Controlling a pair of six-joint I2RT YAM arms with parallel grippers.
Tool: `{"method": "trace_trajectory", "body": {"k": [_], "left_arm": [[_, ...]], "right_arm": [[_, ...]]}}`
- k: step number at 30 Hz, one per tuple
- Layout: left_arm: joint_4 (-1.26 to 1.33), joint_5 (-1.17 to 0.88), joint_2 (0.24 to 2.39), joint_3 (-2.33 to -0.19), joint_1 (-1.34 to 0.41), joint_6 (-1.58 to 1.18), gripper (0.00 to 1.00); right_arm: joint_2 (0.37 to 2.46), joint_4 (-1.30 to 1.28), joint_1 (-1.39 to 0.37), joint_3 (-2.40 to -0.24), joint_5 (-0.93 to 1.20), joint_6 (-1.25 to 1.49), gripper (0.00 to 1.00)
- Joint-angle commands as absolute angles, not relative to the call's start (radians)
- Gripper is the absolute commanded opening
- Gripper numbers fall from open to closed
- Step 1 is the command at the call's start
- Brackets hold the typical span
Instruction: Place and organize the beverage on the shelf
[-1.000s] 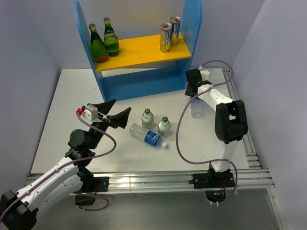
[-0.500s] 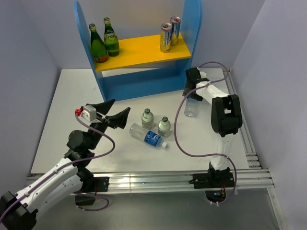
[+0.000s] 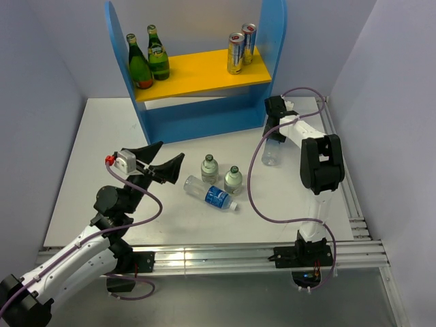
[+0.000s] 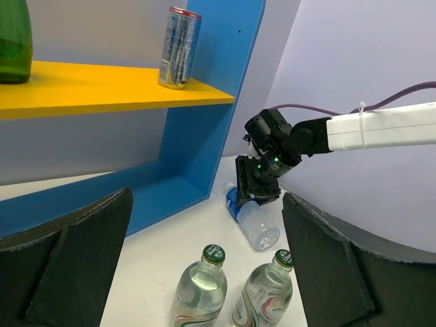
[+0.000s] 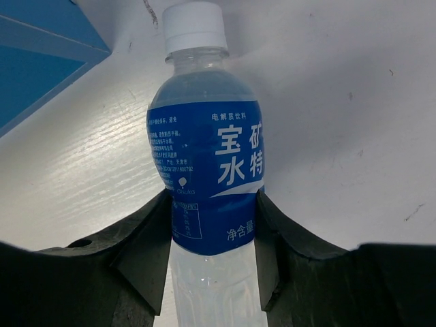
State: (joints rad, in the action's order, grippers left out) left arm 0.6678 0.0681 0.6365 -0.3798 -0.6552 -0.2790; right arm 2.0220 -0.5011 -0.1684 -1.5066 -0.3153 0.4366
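Note:
The blue shelf stands at the back, with two green glass bottles and two cans on its yellow board. My right gripper is shut on a clear plastic bottle with a blue label, which lies on the table by the shelf's right panel. Its fingers press both sides of the label. My left gripper hangs open above the table's left half, holding nothing. Ahead of it stand two small green-capped glass bottles.
Another blue-labelled plastic bottle lies on its side in front of the two small glass bottles. The shelf's lower level is a blue board. Metal rails run along the table's right and near edges.
My right gripper has swung down and closed on the plastic bottle by the shelf, nudging it slightly left. The left arm has barely moved.

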Motion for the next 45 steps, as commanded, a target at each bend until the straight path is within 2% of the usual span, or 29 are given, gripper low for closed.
{"method": "trace_trajectory", "body": {"k": [1,2,3,6,11,14,16,23,30,34,38,39,40,41,45], "left_arm": [[0.678,0.060,0.618,-0.396,-0.657,-0.291,0.97],[0.677,0.060,0.617,-0.396,-0.657,-0.290,0.97],[0.676,0.058,0.614,-0.396,-0.657,-0.291,0.97],[0.678,0.061,0.612,-0.393,-0.657,-0.291,0.97],[0.676,0.061,0.612,-0.394,-0.658,-0.293,0.97],[0.680,0.061,0.612,-0.393,-0.657,-0.295,0.97],[0.680,0.061,0.614,-0.393,-0.657,-0.296,0.97],[0.683,0.061,0.624,-0.393,-0.657,-0.296,0.97],[0.681,0.061,0.624,-0.396,-0.657,-0.299,0.96],[0.680,0.063,0.623,-0.394,-0.657,-0.296,0.96],[0.675,0.066,0.618,-0.396,-0.658,-0.295,0.96],[0.676,0.067,0.620,-0.396,-0.658,-0.295,0.96],[0.676,0.067,0.621,-0.396,-0.658,-0.293,0.96],[0.675,0.071,0.623,-0.397,-0.657,-0.293,0.96],[0.683,0.067,0.637,-0.397,-0.657,-0.295,0.96]], "right_arm": [[2.034,-0.526,-0.156,-1.496,-0.281,0.433,0.01],[2.034,-0.531,-0.156,-1.496,-0.278,0.431,0.05],[2.036,-0.538,-0.156,-1.500,-0.269,0.430,0.23],[2.039,-0.551,-0.158,-1.509,-0.259,0.431,0.33],[2.020,-0.551,-0.158,-1.470,-0.195,0.439,0.38],[2.016,-0.546,-0.158,-1.440,-0.132,0.446,0.47],[2.011,-0.546,-0.160,-1.427,-0.129,0.446,0.49],[1.971,-0.563,-0.166,-1.404,-0.129,0.442,0.67],[1.977,-0.580,-0.184,-1.393,-0.146,0.431,0.70],[2.005,-0.606,-0.201,-1.417,-0.175,0.420,0.65],[2.043,-0.682,-0.236,-1.462,-0.213,0.400,0.63],[2.048,-0.690,-0.242,-1.476,-0.248,0.397,0.56],[2.048,-0.699,-0.250,-1.477,-0.268,0.397,0.41],[2.046,-0.696,-0.259,-1.477,-0.275,0.394,0.00],[2.017,-0.677,-0.271,-1.465,-0.272,0.396,0.00]]}}
